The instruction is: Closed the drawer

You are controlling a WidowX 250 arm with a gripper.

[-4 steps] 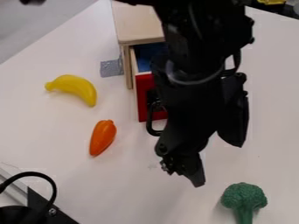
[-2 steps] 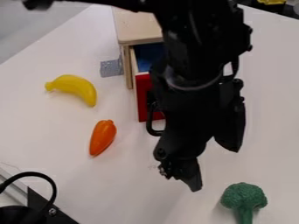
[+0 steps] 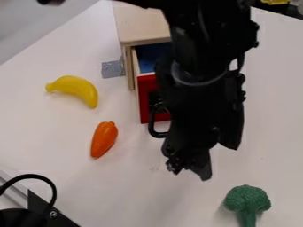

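1. The black pincer hangs near and to the right of the drawer's front, its two fingers spread apart with nothing held between them.
2. The handle is a dark loop on the drawer's near face. It looks stiff and thin enough to hook or pinch, though closing should need no grip.
3. The drawer juts out toward the near side, partly hidden behind the arm. It will probably handle as light, rigid and sturdy, sliding with modest force. The best contact is a flat push on the middle of its front, toward the far side; a push at one edge might make it bind, and the smooth paint could let a fingertip slip.
4. Its front is bright red, its side wall pale bare wood, and its inside blue.
5. Beyond it, on the surface, stands the cabinet of light wood with a straight top edge. It may be light enough to shift under a hard shove.
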